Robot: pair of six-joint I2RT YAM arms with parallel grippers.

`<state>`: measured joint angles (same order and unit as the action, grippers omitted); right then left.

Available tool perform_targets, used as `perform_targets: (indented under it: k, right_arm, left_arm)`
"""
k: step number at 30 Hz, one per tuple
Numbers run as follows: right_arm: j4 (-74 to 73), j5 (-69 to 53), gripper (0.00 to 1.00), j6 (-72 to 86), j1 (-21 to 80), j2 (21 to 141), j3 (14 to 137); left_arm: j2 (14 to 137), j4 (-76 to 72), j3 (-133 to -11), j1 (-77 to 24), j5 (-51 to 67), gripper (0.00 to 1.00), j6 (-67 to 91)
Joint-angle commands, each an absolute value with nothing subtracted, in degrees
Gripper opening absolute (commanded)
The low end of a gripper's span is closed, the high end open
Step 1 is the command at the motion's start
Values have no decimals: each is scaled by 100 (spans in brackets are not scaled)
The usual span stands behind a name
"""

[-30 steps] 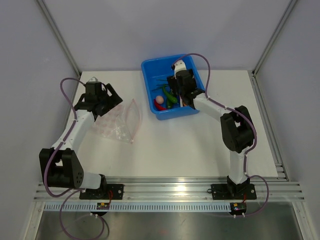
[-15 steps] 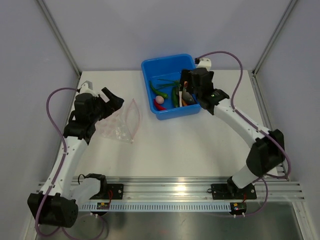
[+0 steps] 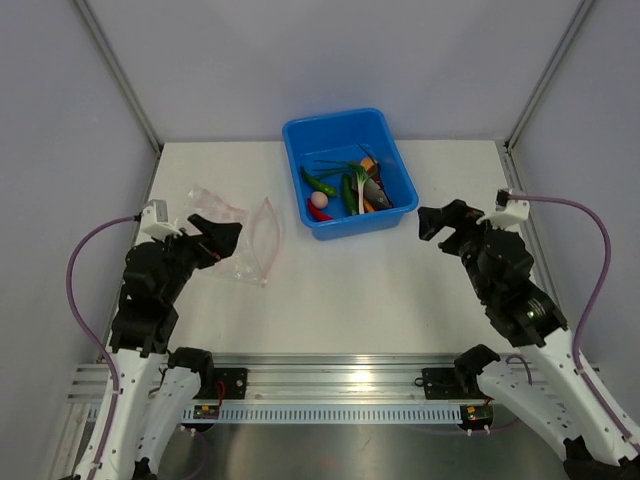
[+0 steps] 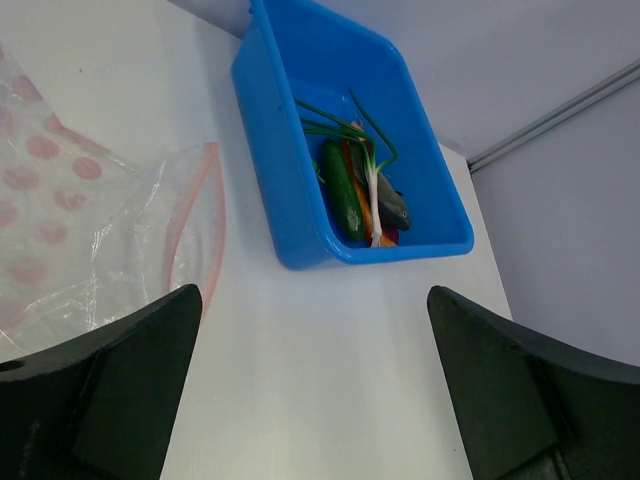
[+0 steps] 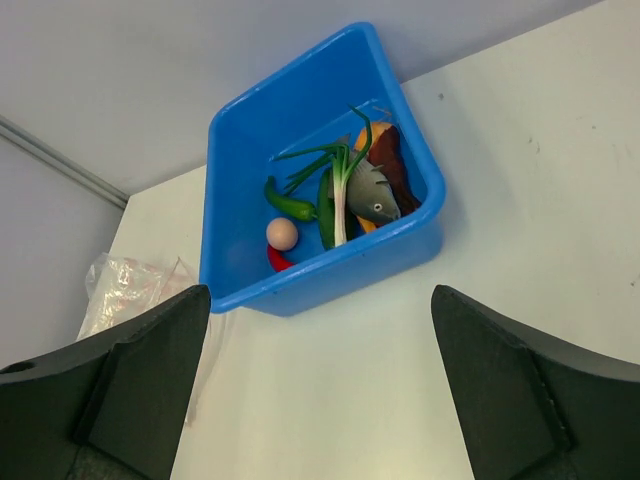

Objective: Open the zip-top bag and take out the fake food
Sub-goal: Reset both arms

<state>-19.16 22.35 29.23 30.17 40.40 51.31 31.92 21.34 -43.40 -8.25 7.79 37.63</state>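
Note:
The zip-top bag (image 3: 250, 238) lies flat on the white table, left of centre. It looks empty, and its pinkish zip strip (image 4: 200, 235) curves along the mouth. The fake food (image 3: 350, 190) sits in the blue tub (image 3: 335, 118): a green chilli, a cucumber, a red chilli, a pale egg (image 5: 282, 233), a grey fish (image 5: 375, 195), a green onion and orange pieces. My left gripper (image 3: 218, 240) hovers open by the bag's near left edge, holding nothing. My right gripper (image 3: 447, 222) is open and empty, to the right of the tub and nearer than it. Between each wrist's fingers, left (image 4: 312, 295) and right (image 5: 320, 292), is bare table, with the tub beyond.
The blue tub (image 4: 290, 190) stands at the back centre of the table, close to the rear wall. Grey walls with metal corner posts enclose the table on three sides. An aluminium rail runs along the near edge by the arm bases.
Both arms have pulled back toward the near edge. The right gripper left the tub and the left gripper came off the bag. Both jaws opened slightly wider.

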Motion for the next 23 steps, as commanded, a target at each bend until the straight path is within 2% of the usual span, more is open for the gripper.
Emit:
perform_targets:
  k: [1,7,12,23]
  right_arm:
    - [-2285,2197,99,3067,3041,3386,4529]
    - [-2592,2347,100,3067,3050,2199,3755]
    - [-2206,1818,99,3331,3041,1609,3156]
    - [-1952,1653,100,3533,3050,1961,2716]
  left_arm:
    - [2638,2232,-3938,-852,1002,99,3507]
    - [1708,2294,-3062,-853,730,99,3348]
    - [1090,1784,-2180,-853,589,99,3340]
    - [1265,1846,-2153,-853,650,99,3340]
